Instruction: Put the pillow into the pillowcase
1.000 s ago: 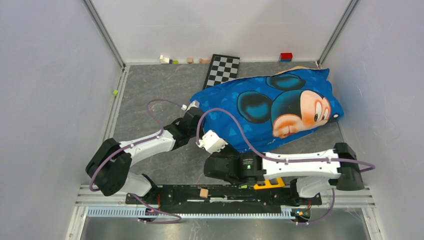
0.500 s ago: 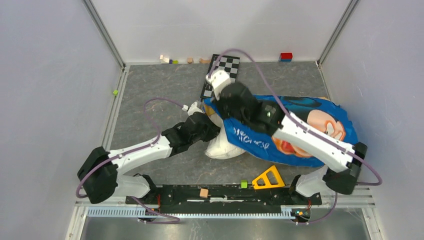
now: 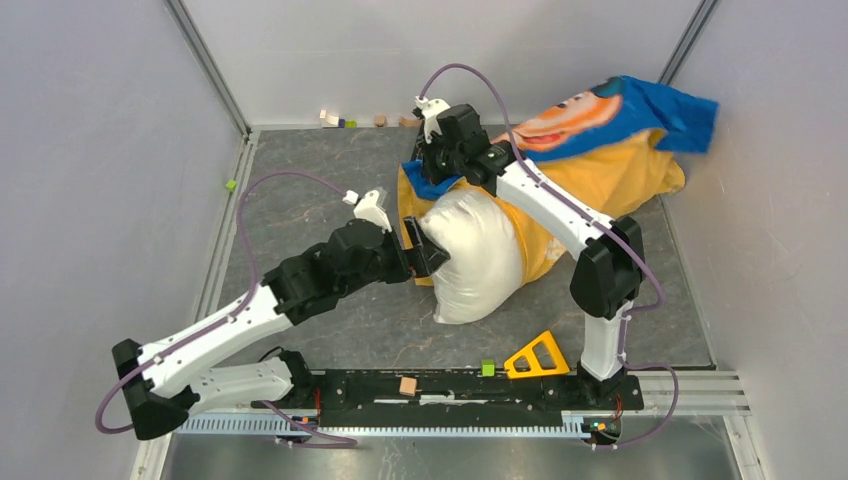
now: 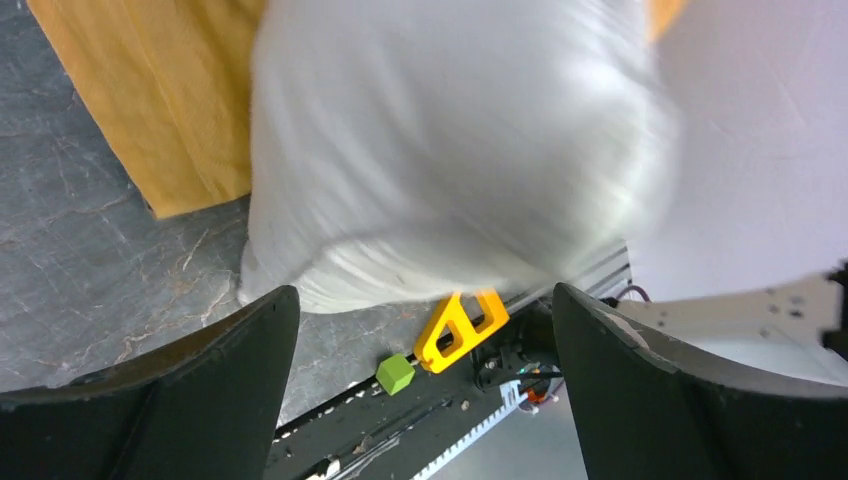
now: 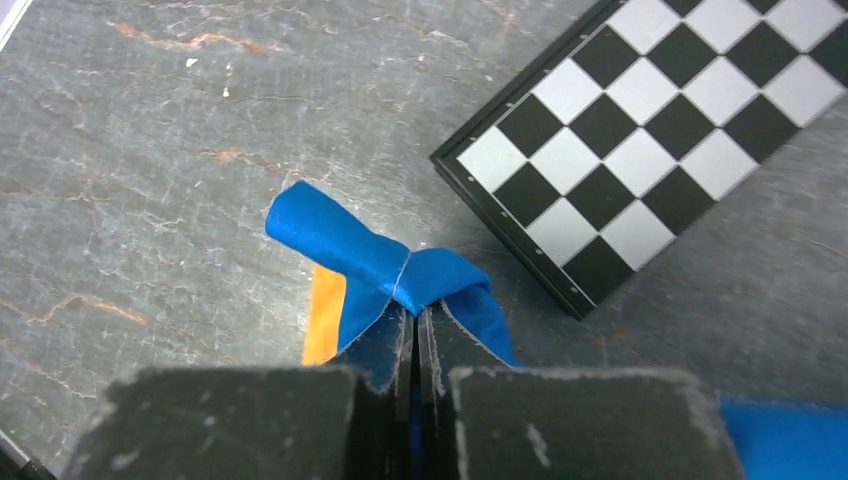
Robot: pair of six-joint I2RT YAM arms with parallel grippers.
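The off-white pillow (image 3: 478,258) lies mid-table, its far end inside the pillowcase (image 3: 600,182), which is orange-yellow on one face and blue with a cartoon mouse on the other. The case is bunched toward the back right corner. My left gripper (image 3: 425,250) stands open at the pillow's left side, holding nothing. In the left wrist view the blurred pillow (image 4: 440,150) fills the space ahead of the open gripper (image 4: 422,296), with orange pillowcase (image 4: 170,110) to its left. My right gripper (image 5: 415,312) is shut on a blue corner of the pillowcase (image 5: 400,268) at its open end.
A checkerboard (image 5: 660,130) lies just beyond the right gripper. A yellow triangle (image 3: 535,355), a green cube (image 3: 487,368) and a wooden cube (image 3: 407,385) sit by the near rail. Small blocks (image 3: 335,120) line the back wall. Walls close in on both sides.
My left gripper has opened and let go of the pillow. The pillowcase has flipped toward the back right, showing its orange face. More of the pillow shows.
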